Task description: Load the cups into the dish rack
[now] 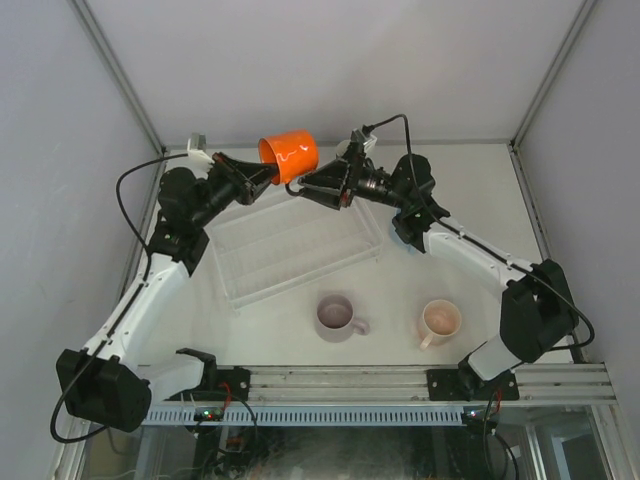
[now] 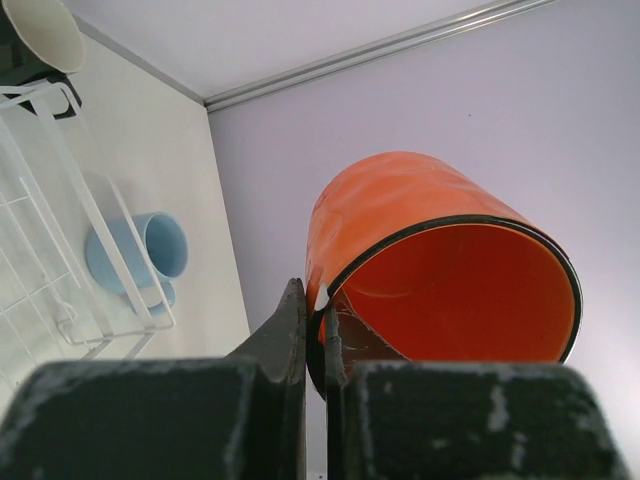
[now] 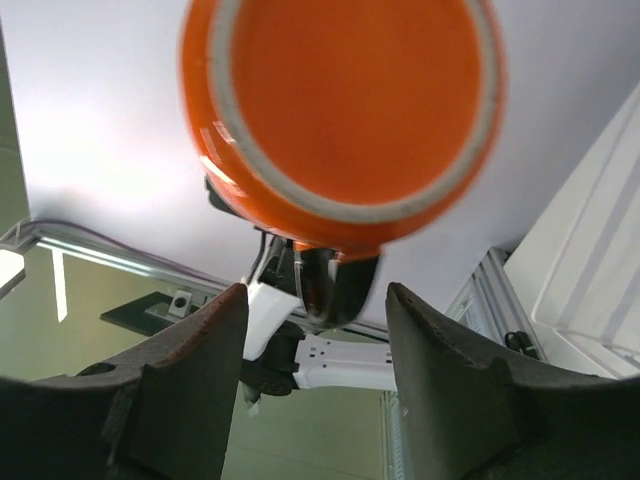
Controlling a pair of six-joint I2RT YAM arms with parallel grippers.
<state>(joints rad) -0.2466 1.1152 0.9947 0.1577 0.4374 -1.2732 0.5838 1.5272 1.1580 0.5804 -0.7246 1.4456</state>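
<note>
My left gripper point(image 1: 270, 176) is shut on the rim of the orange cup point(image 1: 289, 156) and holds it high over the far edge of the clear dish rack point(image 1: 295, 245), tilted on its side. In the left wrist view the gripper point(image 2: 315, 305) pinches the orange cup's point(image 2: 400, 210) wall, one finger inside and one outside. My right gripper point(image 1: 297, 187) is open and empty just right of the cup; in its own view it point(image 3: 316, 300) sits below the cup's base point(image 3: 345, 100). A lilac-pink cup point(image 1: 337, 317) and a peach-pink cup point(image 1: 440, 321) stand upright in front of the rack.
A light blue cup point(image 2: 140, 255) stands upright beyond the rack's wire edge point(image 2: 60, 200). A black cup with a cream inside point(image 2: 40, 30) shows at the top left of the left wrist view. Grey walls enclose the table.
</note>
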